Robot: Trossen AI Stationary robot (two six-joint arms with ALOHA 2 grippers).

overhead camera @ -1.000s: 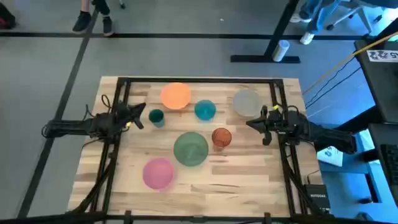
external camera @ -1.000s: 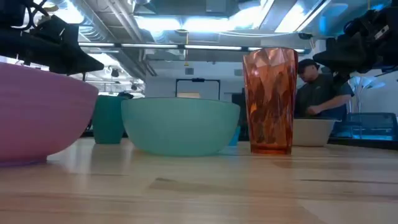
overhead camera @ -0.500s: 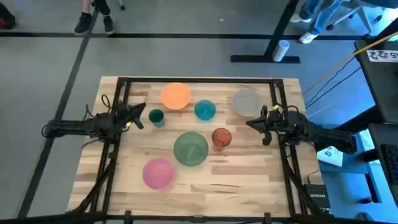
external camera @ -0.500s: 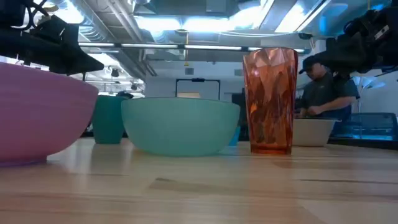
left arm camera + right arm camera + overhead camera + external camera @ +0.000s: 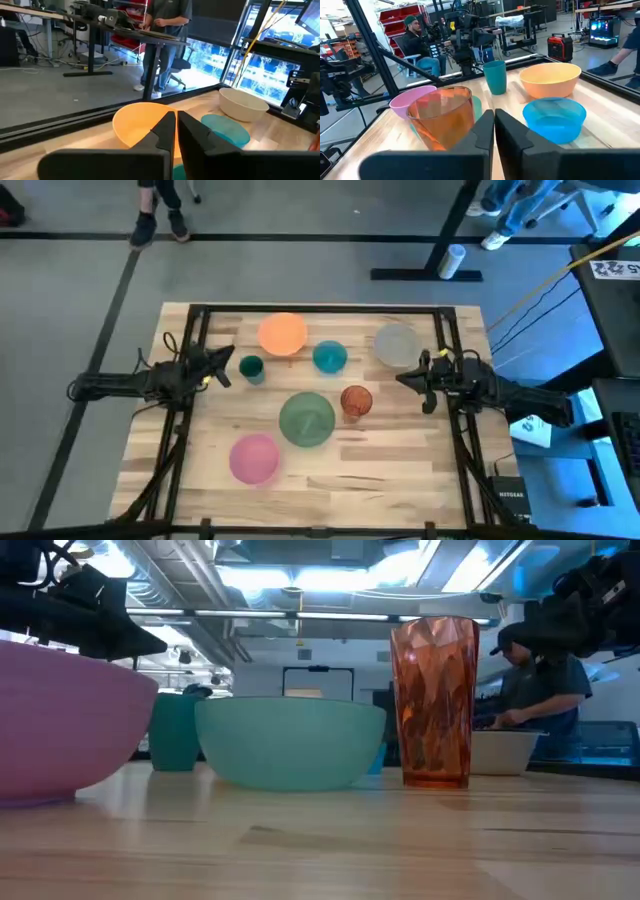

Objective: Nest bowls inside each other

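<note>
Five bowls and two cups stand apart on the wooden table, each on its base: orange [image 5: 282, 333], blue [image 5: 329, 357] and grey [image 5: 397, 344] at the back, a small dark-teal cup [image 5: 251, 367], a green bowl [image 5: 306, 419] in the middle, a reddish-brown cup [image 5: 356, 401] to its right and a pink bowl [image 5: 253, 457] near the front. My left gripper [image 5: 224, 366] hovers shut at the left, short of the teal cup. My right gripper [image 5: 408, 379] hovers shut at the right, near the grey bowl and the reddish-brown cup.
Black frame rails [image 5: 320, 308] run along the table's back and sides. Bare wood [image 5: 390, 470] lies at the front right. A person [image 5: 540, 690] is at a desk beyond the table.
</note>
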